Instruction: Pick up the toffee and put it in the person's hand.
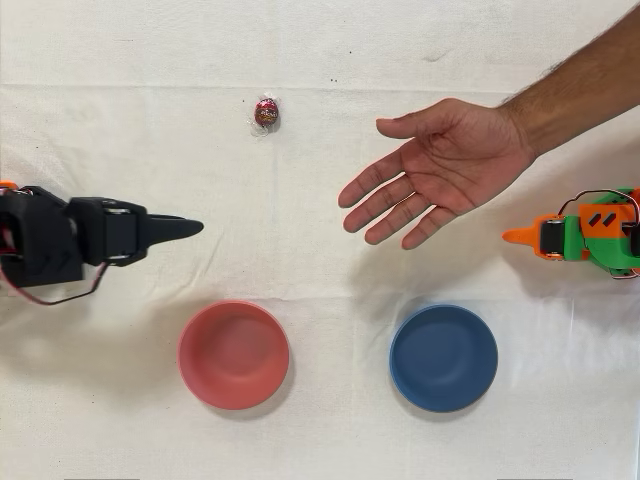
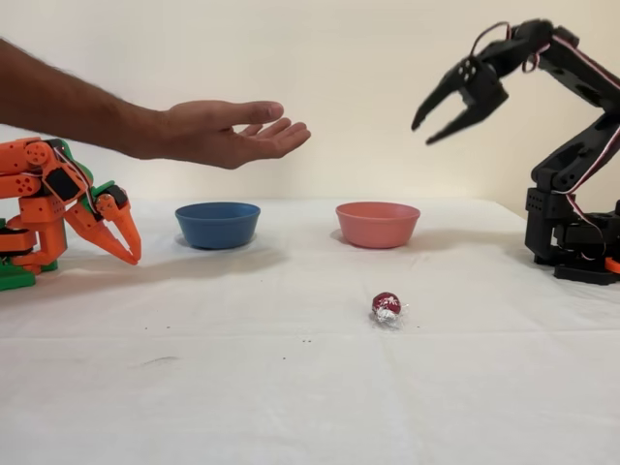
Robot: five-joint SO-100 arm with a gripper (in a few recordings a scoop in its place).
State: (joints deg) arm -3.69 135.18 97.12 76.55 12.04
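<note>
Red foil-wrapped toffee [image 1: 266,112] sits alone on the white-clothed counter [image 1: 330,440], untouched, well apart from everything. In the overhead view it's up-right of my black two-finger tool [image 1: 185,229]; in the fixed view it's in the foreground, in front of the pink bowl [image 2: 377,224].

Tool is released, jaws slightly open, nothing between them. It hangs high above the counter with the fingers angled down.

Person's bare open hand [image 2: 228,133] is held palm-up, raised off the counter, above the blue bowl [image 2: 217,224] side in the fixed view. The orange arm is idle.

Risks as I judge them:
- Candy is small, round and slick in foil, so an off-centre pinch could squirt it sideways.
- Twisted wrapper ends: catching only those means a loose hold and a drop in transit.
- Hand floats unsupported, so it may drift; I should let go low over the palm so the candy doesn't roll off the fingers.
</note>
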